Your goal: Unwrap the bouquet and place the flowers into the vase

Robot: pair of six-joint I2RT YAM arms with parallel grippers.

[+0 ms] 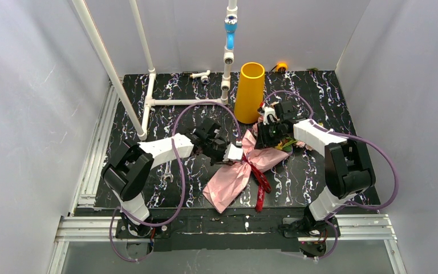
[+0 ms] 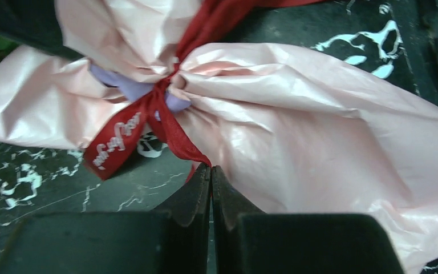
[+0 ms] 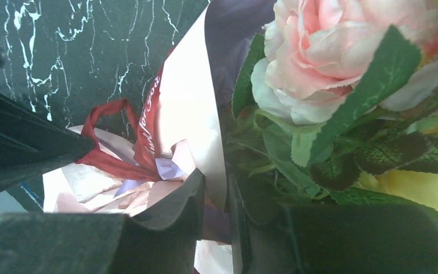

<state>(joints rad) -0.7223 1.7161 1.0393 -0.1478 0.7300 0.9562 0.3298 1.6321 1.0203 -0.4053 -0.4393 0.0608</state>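
Note:
The bouquet (image 1: 231, 181) lies on the black marbled table, its pink crinkled paper (image 2: 319, 125) tied at the neck with a dark red ribbon (image 2: 120, 137). My left gripper (image 2: 211, 168) is shut on an end of that ribbon, just left of the knot (image 1: 250, 161). My right gripper (image 3: 215, 180) sits at the flower end, jaws a little apart with the paper's edge between them. A pink rose (image 3: 313, 51) and green leaves fill the right half of its view. The flowers (image 1: 290, 145) are mostly hidden under the right arm in the top view. The mustard-yellow vase (image 1: 249, 94) stands upright behind the bouquet.
A white pipe frame (image 1: 148, 103) stands at the back left, with an upright pipe that has a blue section (image 1: 230, 40) right beside the vase. A small orange object (image 1: 282, 67) lies at the back edge. Grey walls close in both sides.

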